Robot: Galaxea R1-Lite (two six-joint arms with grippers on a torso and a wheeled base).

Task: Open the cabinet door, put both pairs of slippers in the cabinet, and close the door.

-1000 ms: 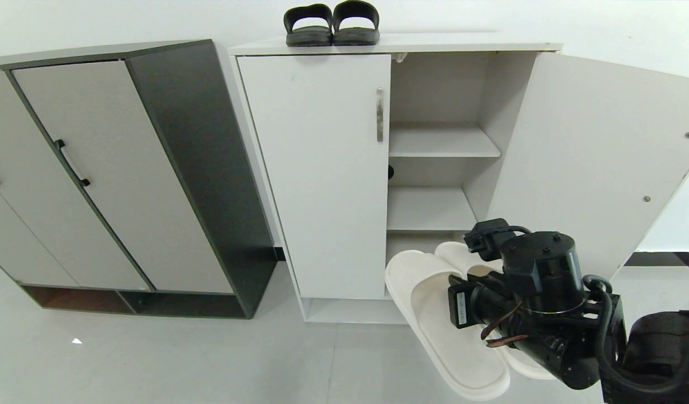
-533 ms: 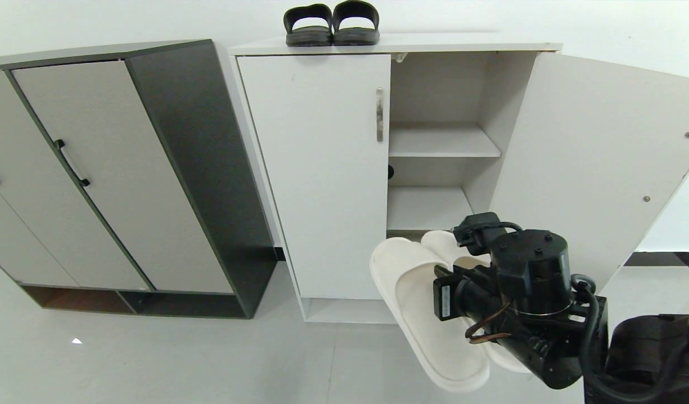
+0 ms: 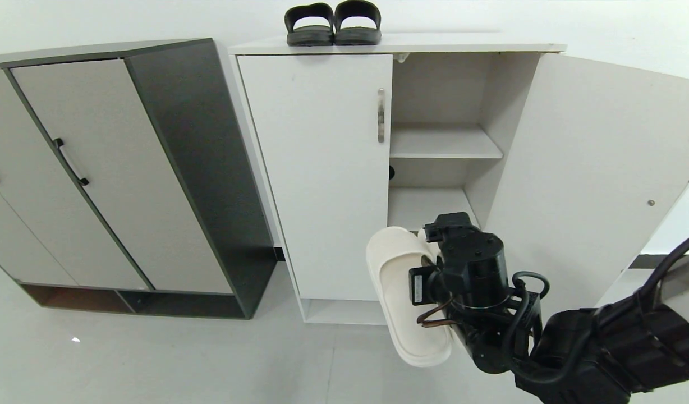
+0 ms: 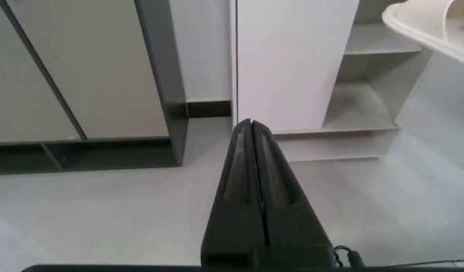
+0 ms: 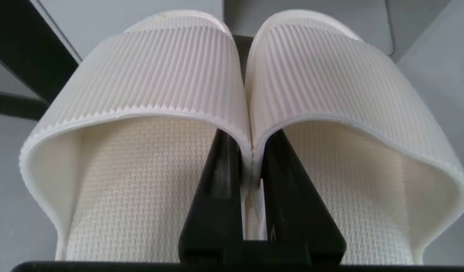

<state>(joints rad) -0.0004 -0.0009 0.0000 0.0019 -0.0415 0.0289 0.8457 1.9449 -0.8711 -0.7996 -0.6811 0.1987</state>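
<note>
The right tool (image 5: 251, 177) is clamped on the white slippers (image 3: 398, 292), its two dark fingers pinching the inner strap walls where the pair meets, so both shoes hang off one grip. They look soft and foamy, with ribbed straps and dimpled footbeds, so expect some sag and wobble. In the head view the pair hangs above the floor (image 3: 210, 359), just in front of the white cabinet (image 3: 316, 168). Its long axis runs near to far, and the far ends point at the open right half. Here's the key relation: the lower shelf (image 3: 428, 207) lies straight beyond the slippers and a touch to the right, while the left shoe's far end sits right in front of the closed left door (image 3: 322, 224). I'd say a small nudge right is needed before pushing in. The right door (image 3: 591, 168) is swung wide, a smooth flat panel, well out of the way. The upper shelf (image 3: 442, 147) is bare board too. The black slippers (image 3: 333, 25), a matte pair, wait side by side on the cabinet top, just left of the opening. The left tool (image 4: 251, 181) is pressed together, holding nothing, and hangs above the floor nearer us, so the right arm is the one in position.
</note>
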